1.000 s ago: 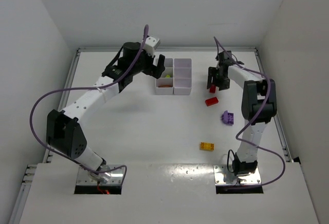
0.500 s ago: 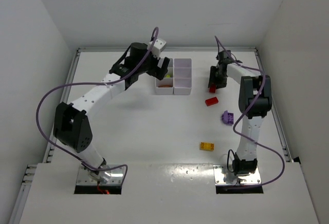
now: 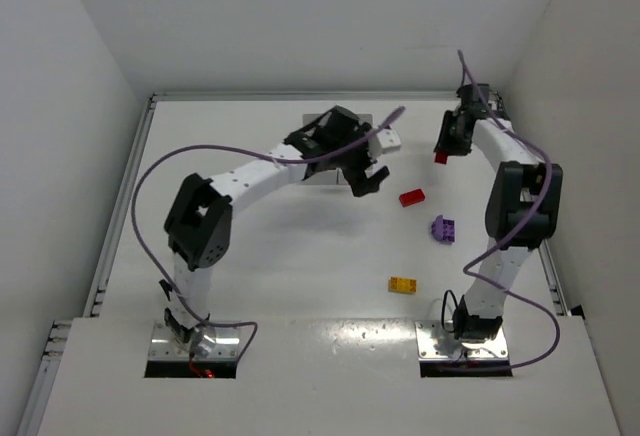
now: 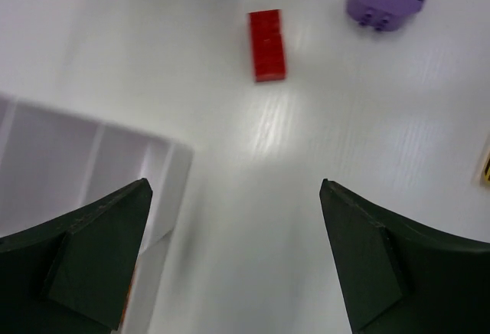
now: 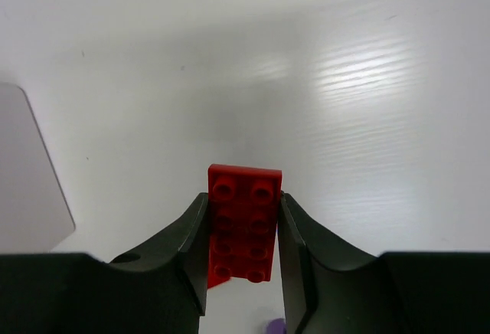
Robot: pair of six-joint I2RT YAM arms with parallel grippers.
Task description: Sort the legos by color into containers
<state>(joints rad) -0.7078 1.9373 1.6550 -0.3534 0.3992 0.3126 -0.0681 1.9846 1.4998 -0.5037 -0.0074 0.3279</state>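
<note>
My right hand (image 5: 243, 230) pinches the red brick (image 5: 245, 188) across its long sides, likely light, stiff, slippery; left hand (image 4: 233, 265) spread wide

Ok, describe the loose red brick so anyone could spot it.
Look right of the white tray, far middle of the table. The red brick lies flat on the table, beside the purple brick. The other red brick is pinched in the right hand.

My white tabletop (image 3: 280, 256) is carrying a white compartment tray (image 4: 115, 165), a red studded plastic brick (image 3: 411, 197), a purple brick (image 3: 443, 228), and a yellow brick (image 3: 403, 284).
</note>
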